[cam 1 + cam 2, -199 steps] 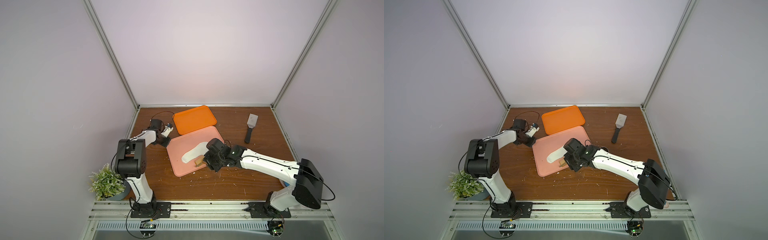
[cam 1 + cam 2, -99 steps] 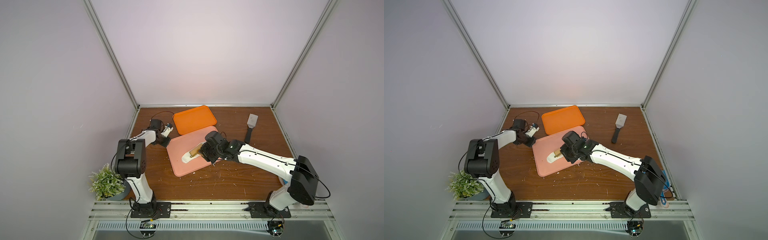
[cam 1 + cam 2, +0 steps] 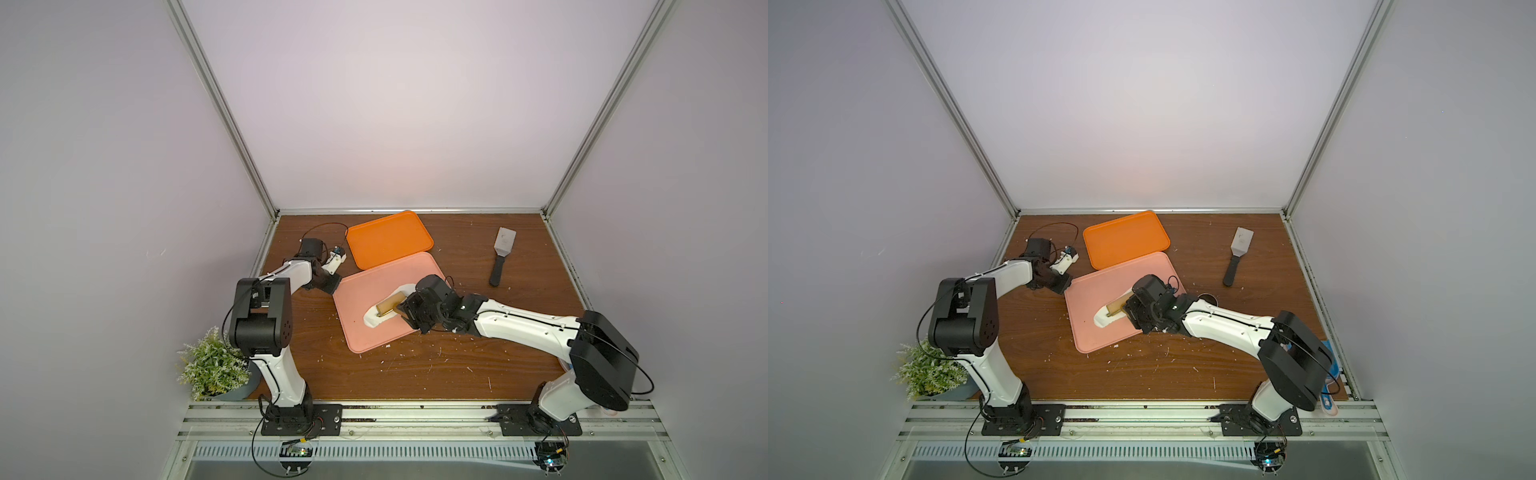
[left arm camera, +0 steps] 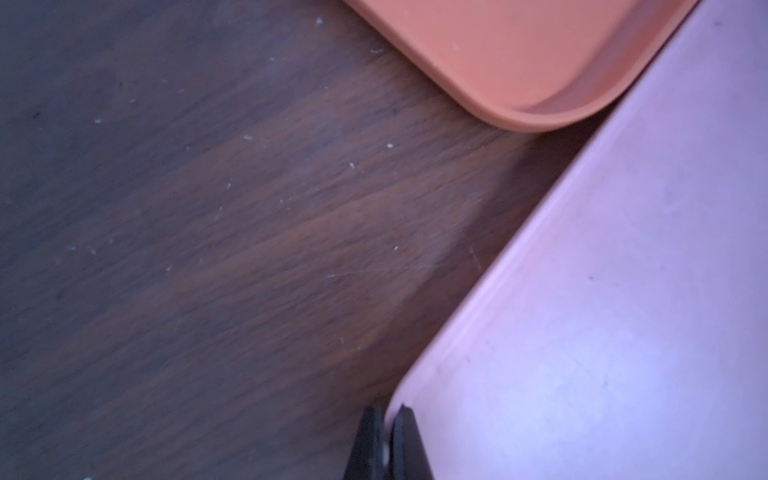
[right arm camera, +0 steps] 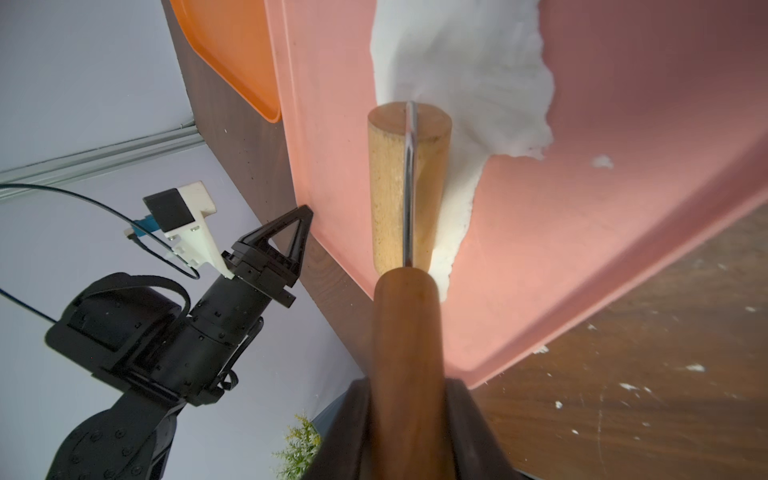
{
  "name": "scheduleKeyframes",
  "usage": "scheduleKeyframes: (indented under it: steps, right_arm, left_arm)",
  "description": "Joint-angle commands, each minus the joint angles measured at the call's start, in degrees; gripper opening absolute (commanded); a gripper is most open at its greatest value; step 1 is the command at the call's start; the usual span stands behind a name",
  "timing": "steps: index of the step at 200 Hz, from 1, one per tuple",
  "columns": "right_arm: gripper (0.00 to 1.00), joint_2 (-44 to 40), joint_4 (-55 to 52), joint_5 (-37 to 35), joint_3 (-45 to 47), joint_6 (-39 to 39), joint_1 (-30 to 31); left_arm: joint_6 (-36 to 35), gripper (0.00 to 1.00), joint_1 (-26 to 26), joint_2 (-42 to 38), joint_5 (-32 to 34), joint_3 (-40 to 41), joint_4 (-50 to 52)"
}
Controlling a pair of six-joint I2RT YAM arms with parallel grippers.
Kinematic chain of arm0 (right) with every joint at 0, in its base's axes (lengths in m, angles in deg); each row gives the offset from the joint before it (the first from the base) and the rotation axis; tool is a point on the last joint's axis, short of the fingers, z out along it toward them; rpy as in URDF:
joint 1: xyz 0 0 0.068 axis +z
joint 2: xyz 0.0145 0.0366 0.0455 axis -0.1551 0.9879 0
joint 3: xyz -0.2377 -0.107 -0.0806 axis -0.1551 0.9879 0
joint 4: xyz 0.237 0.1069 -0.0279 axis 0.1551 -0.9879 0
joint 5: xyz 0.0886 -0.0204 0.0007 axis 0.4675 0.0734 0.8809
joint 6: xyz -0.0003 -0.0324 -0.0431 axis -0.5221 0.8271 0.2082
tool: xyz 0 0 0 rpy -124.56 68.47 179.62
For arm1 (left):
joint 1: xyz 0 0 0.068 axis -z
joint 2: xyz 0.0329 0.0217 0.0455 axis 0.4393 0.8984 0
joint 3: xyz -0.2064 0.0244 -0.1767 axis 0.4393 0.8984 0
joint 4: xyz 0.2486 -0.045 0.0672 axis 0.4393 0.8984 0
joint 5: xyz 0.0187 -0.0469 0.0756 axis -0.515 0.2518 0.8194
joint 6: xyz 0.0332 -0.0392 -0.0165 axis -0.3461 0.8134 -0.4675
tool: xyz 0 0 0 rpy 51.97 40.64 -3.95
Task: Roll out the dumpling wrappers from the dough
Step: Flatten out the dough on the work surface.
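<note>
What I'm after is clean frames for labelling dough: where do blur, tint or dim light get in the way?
Left wrist view: soft throughout, pink tray washed violet with a pale glare patch, table dim. Right wrist view: dough and roller crisp, the handle near the lens blurred. Both top views: evenly lit and sharp, but the dough is tiny.

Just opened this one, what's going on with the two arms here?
The right gripper holds a rolling pin by its handle, its roller resting on the white dough sheet on the pink tray. The left gripper is pinched shut on that tray's corner rim. The visible dough is one uncut piece.
</note>
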Motion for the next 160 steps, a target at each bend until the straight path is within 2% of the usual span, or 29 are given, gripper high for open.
scheduleKeyframes:
  steps: [1,43,72,104,141,160]
  right_arm:
    - [0.0,-1.3,-20.5,0.2,6.8,-7.2,1.0]
    - [0.0,-0.3,-29.7,0.4,8.1,-5.4,1.2]
    - [0.0,0.8,-31.9,0.8,7.4,-3.0,1.3]
    - [0.0,-1.5,-34.6,-5.0,-0.6,1.6,1.6]
    - [0.0,-6.3,-29.9,-11.9,-10.4,9.6,1.6]
    - [0.0,-9.6,-27.3,-16.6,-12.5,12.4,1.1]
  left_arm:
    - [0.5,0.0,0.4,7.0,4.3,4.3,5.8]
    - [0.5,0.0,0.4,6.9,4.5,4.2,5.8]
    - [0.5,0.0,0.4,6.8,4.6,4.2,5.7]
    - [0.5,0.0,0.4,6.8,4.3,4.3,5.8]
    - [0.3,0.0,0.4,7.0,3.7,4.1,5.9]
    - [0.2,0.0,0.4,7.1,3.5,4.2,6.0]
